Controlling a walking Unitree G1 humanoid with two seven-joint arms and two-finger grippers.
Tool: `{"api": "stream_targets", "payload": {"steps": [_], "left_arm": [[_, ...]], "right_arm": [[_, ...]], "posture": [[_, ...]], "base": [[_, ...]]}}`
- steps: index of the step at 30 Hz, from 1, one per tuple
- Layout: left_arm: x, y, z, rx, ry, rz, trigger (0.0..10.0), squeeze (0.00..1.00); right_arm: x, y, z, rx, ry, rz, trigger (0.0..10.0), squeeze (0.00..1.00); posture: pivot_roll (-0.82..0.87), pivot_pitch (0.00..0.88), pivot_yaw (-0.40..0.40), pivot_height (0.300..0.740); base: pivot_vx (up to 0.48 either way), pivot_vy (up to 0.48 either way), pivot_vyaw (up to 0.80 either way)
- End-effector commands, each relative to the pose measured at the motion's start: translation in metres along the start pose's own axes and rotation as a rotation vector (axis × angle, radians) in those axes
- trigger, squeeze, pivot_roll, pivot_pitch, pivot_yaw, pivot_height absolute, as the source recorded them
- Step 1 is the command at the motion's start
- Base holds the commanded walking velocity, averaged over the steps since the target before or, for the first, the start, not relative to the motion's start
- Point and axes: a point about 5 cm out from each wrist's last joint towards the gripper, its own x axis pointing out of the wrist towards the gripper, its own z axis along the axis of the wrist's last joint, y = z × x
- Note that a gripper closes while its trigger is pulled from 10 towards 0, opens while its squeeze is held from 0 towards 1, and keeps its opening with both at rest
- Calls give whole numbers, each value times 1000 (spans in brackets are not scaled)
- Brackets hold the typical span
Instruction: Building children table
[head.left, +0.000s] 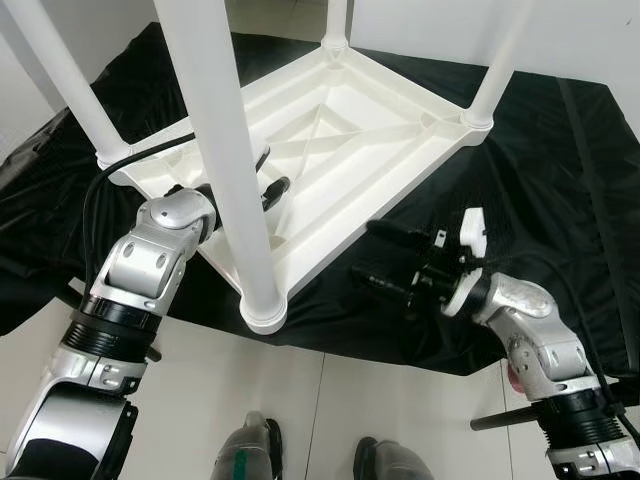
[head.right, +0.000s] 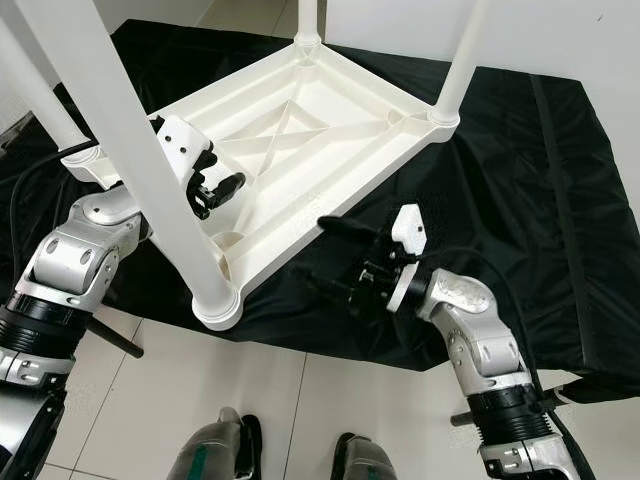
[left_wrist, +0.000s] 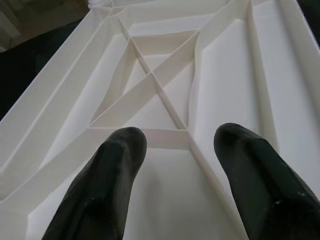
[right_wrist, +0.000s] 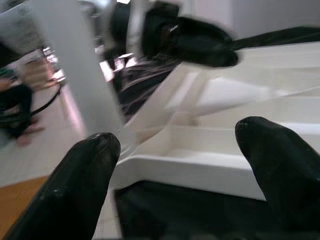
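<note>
Left eye view: white plastic children's table (head.left: 340, 150) lies upside down on a black cloth (head.left: 560, 180), ribbed underside up, four white legs (head.left: 225, 150) plugged into the corner sockets and pointing toward the camera. No readable writing or brand marks on the table, cloth or arms.

Left gripper (head.right: 215, 185) sits inside the tabletop's underside, near the front-left edge, just behind the nearest leg. Left wrist view has its fingers (left_wrist: 105, 185) spread apart over the X-shaped ribs, nothing between them.

Right gripper (head.left: 395, 262) hovers over the cloth just beside the table's front-right edge, pointing at that rim. Fingers apart, holding nothing; right wrist view looks between them at the white rim and the near leg, slightly blurred.

Nearest leg blocks part of the left arm in both eye views.

Cloth is spread over a work table on a pale tiled floor (head.left: 330, 400). White wall (head.left: 560, 30) behind. Robot's feet (head.left: 250, 455) at the bottom edge. Right wrist view catches a blurred person sitting on the floor (right_wrist: 20, 100) beyond the table.
</note>
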Motion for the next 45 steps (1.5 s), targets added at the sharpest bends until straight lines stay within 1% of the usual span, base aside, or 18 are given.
{"api": "stream_targets", "payload": {"steps": [1, 2, 4, 5, 8, 12, 14, 17, 18, 24, 26, 28, 30, 32, 35, 40, 43, 45], "left_arm": [[-2, 9, -3, 8, 14, 30, 10000, 0], [-2, 9, -3, 8, 14, 30, 10000, 0], [-10, 25, -9, 7, 46, 100, 10000, 0], [-10, 25, -9, 7, 46, 100, 10000, 0], [-21, 40, -16, 3, 73, 167, 10000, 0], [-23, 42, -17, 3, 75, 176, 10000, 0], [-26, 45, -19, 1, 83, 204, 10000, 0], [-27, 44, -20, 5, 84, 205, 10000, 0], [-28, 43, -20, 5, 86, 209, 10000, 0], [-30, 43, -22, 3, 91, 221, 10000, 0], [-34, 46, -22, 3, 94, 240, 10000, 0], [-35, 48, -22, 0, 94, 248, 10000, 0], [-35, 48, -22, 0, 94, 248, 10000, 0], [-37, 50, -23, -2, 97, 263, 10000, 0], [-38, 51, -23, -2, 99, 269, 10000, 0], [-38, 52, -23, -1, 100, 272, 10000, 0], [-38, 53, -22, 2, 99, 277, 10000, 0], [-38, 53, -22, 3, 99, 279, 10000, 0]], "right_arm": [[3, 8, -4, 20, 17, 59, 10000, 0], [3, 8, -4, 20, 17, 59, 10000, 0], [9, 15, -8, 51, 36, 123, 10000, 0], [9, 15, -8, 51, 36, 123, 10000, 0], [16, 25, -16, 70, 85, 218, 10000, 0], [17, 27, -17, 73, 92, 236, 10000, 0], [22, 31, -17, 69, 95, 268, 10000, 0], [26, 31, -18, 68, 95, 277, 10000, 0], [31, 32, -18, 66, 91, 281, 10000, 0], [42, 31, -17, 51, 72, 251, 10000, 0], [57, 25, -12, 65, 9, 156, 10000, 0], [62, 24, -10, 75, -15, 125, 10000, 0], [62, 24, -10, 75, -15, 125, 10000, 0], [71, 27, -9, 109, -47, 109, 10000, 0], [78, 30, -9, 138, -65, 109, 10000, 0], [84, 31, -8, 157, -81, 105, 10000, 0], [97, 35, -7, 196, -94, 107, 10000, 0], [101, 36, -7, 206, -97, 100, 10000, 0]], "posture": [[114, 126, 21, 740], [114, 126, 21, 740], [125, 125, 6, 740], [125, 125, 6, 740], [135, 122, -9, 740], [139, 122, -12, 740], [146, 120, -21, 740], [159, 118, -34, 740], [168, 115, -44, 740], [173, 113, -50, 740], [185, 105, -63, 740], [186, 105, -64, 740], [186, 105, -64, 740], [188, 100, -67, 740], [188, 97, -69, 740], [190, 94, -69, 740], [190, 90, -70, 740], [191, 85, -72, 740]], "base": [[0, 0, 0], [0, 0, 0], [0, 0, 0], [0, 0, 0], [0, 0, 0], [0, 0, 0], [0, 0, 0], [0, 0, 0], [0, 0, 0], [0, 0, 0], [0, 0, 0], [0, 0, 0], [0, 0, 0], [0, 0, 0], [0, 0, 0], [0, 0, 0], [0, 0, 0], [0, 0, 0]]}}
